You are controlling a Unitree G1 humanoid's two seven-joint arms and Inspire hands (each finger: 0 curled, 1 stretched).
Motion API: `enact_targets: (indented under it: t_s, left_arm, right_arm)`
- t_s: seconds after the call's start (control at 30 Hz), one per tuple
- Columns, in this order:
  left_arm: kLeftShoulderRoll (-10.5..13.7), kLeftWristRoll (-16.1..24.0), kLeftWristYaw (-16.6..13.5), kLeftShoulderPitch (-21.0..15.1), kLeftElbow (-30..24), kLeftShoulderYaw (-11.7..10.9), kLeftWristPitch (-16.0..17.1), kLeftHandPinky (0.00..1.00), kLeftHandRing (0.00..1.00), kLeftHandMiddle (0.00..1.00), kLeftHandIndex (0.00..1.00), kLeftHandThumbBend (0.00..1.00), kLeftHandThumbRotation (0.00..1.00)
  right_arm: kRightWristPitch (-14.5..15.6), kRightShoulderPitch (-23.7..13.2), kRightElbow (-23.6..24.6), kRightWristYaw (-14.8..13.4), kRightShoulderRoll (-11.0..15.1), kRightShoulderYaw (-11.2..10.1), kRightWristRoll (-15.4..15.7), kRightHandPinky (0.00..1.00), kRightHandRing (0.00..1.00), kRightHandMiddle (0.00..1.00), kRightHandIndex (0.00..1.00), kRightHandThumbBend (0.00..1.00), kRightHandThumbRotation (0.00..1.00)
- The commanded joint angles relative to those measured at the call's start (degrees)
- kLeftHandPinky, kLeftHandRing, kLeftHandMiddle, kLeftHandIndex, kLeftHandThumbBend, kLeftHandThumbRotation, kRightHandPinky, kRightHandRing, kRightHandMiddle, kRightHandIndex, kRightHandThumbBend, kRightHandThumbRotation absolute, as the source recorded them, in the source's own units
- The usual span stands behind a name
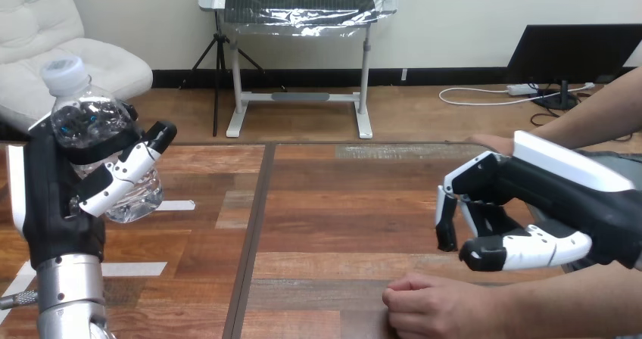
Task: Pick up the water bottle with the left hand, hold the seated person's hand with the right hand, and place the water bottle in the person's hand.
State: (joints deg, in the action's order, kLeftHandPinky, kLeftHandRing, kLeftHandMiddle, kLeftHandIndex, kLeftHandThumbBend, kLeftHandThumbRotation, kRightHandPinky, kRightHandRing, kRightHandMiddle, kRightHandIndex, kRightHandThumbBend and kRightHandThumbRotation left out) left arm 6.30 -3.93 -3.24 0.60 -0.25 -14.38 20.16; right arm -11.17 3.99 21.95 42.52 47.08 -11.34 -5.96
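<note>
While the left hand [64, 195] grasps the clear water bottle [91, 119] at the left, fingers and thumb wrapped round its body, the bottle is raised above the wooden table [333, 203] with its white cap [64, 68] uppermost. At the right, the right hand [560, 180] hangs released over the table, fingers loosely bent downward, thumb beneath, nothing between them. The person's far hand [488, 141] lies just behind it; contact cannot be told. The person's near hand [435, 305], a fist, rests on the table, apart from it.
</note>
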Motion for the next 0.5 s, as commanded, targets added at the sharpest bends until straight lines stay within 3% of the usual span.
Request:
enact_targets:
  t_s: [0.0,0.47]
  left_arm:
    - [0.41,0.13,-0.10,-2.25,-3.31,0.13,0.53,0.24,0.29,0.34,0.40,0.61,0.00]
    - [0.34,0.01,0.09,-2.27,-3.46,0.31,0.67,0.24,0.29,0.34,0.40,0.60,0.00]
  right_arm:
    - [-0.84,-1.17,-0.27,-1.22,-0.74,-2.13,-0.89,0.08,0.11,0.19,0.40,1.00,1.00]
    - [-0.64,-0.61,-0.16,-1.08,-0.60,-2.70,-1.00,0.05,0.08,0.15,0.40,1.00,1.00]
